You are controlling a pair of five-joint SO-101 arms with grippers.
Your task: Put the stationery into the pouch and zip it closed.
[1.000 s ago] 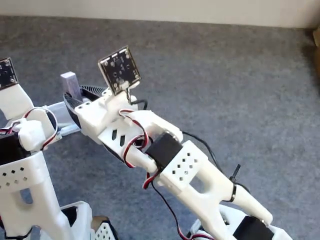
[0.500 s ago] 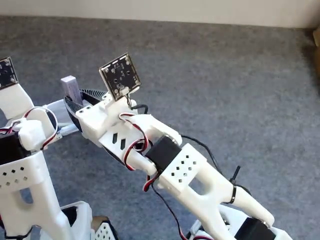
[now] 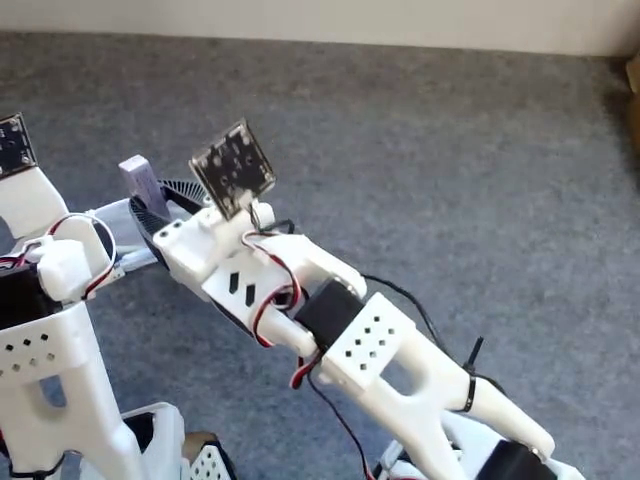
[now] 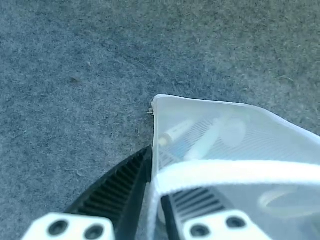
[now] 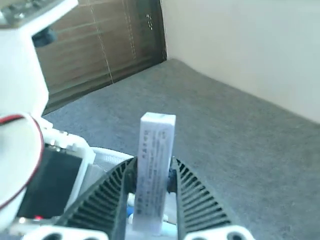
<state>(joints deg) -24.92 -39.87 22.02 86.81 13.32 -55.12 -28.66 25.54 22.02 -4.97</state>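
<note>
Left claw [image 4: 156, 167] pinches the rim of the translucent white mesh pouch [image 4: 230, 145], which already holds pale pens. Right claw [image 5: 152, 167] clamps a pale lavender rectangular eraser block [image 5: 154, 145], whose long axis runs along the fingers and whose free end rises upward. The pouch lies just beside the right claw, lower, toward the left arm. The block probably needs lowering there.

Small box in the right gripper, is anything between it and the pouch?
Nothing visible does. The right gripper holds the small box above the pouch, whose edge the left gripper pinches.
</note>
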